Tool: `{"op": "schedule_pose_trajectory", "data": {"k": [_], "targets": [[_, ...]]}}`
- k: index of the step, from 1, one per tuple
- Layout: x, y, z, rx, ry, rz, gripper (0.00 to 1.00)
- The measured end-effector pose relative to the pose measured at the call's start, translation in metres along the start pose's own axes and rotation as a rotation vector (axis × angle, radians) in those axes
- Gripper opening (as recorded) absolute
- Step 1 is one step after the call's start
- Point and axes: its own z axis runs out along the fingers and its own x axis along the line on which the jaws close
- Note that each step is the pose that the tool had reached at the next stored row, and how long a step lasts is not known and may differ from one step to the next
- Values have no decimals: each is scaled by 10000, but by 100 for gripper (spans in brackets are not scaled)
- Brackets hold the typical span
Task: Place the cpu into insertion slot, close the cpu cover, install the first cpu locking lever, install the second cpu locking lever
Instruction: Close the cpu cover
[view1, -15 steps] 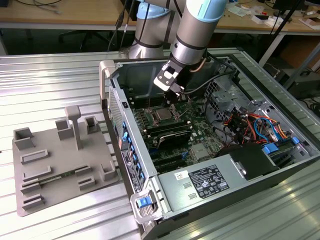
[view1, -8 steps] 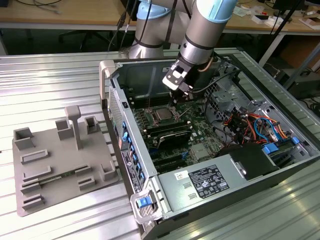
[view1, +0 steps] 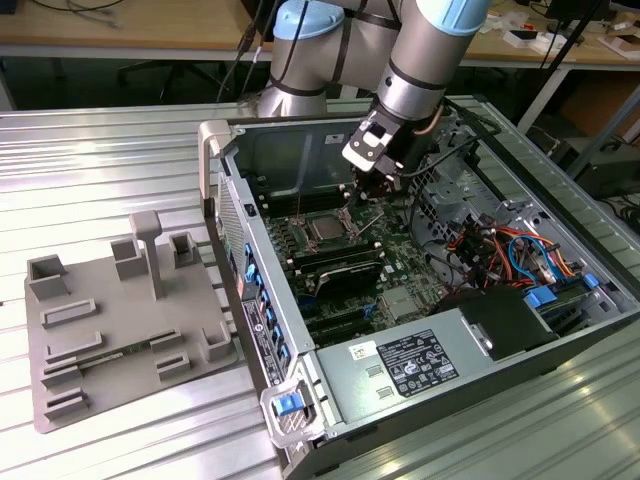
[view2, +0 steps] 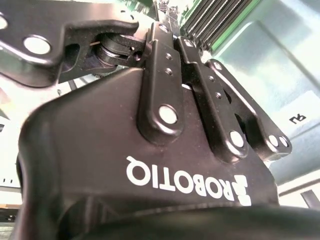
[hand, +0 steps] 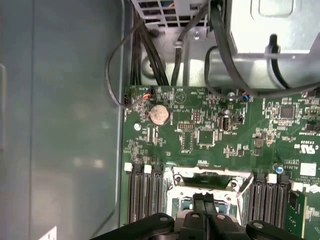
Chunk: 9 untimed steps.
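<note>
The green board (view1: 370, 250) lies inside the open computer case (view1: 250, 300). The insertion slot (view1: 325, 228) sits near the board's middle, with the silver-grey cpu (view1: 327, 227) showing in it. My gripper (view1: 372, 197) hangs low over the board, just to the exterior view's right of the slot. In the first wrist view the black fingers (hand: 199, 202) are pressed together over the slot (hand: 182, 205), at the silver frame of the cpu cover (hand: 210, 176). I cannot tell whether the cover lies flat. The gripper (view2: 167, 25) also looks shut in the second wrist view, with nothing seen between its fingers.
Long black memory slots (hand: 142, 195) flank the socket on both sides. A coin battery (hand: 159, 114) and black cables (hand: 150, 55) lie further along the board. A power supply (view1: 410, 365) fills the case's near end. A grey fixture plate (view1: 120, 320) rests outside the case.
</note>
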Motion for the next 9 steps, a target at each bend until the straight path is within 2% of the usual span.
{"op": "schedule_pose_trajectory", "data": {"k": [3,8,9], "targets": [[-1,57,-81,70,5,2,11],[-3,140,-150,188,11,4,11],[-4,174,-173,237,14,5,11]]}}
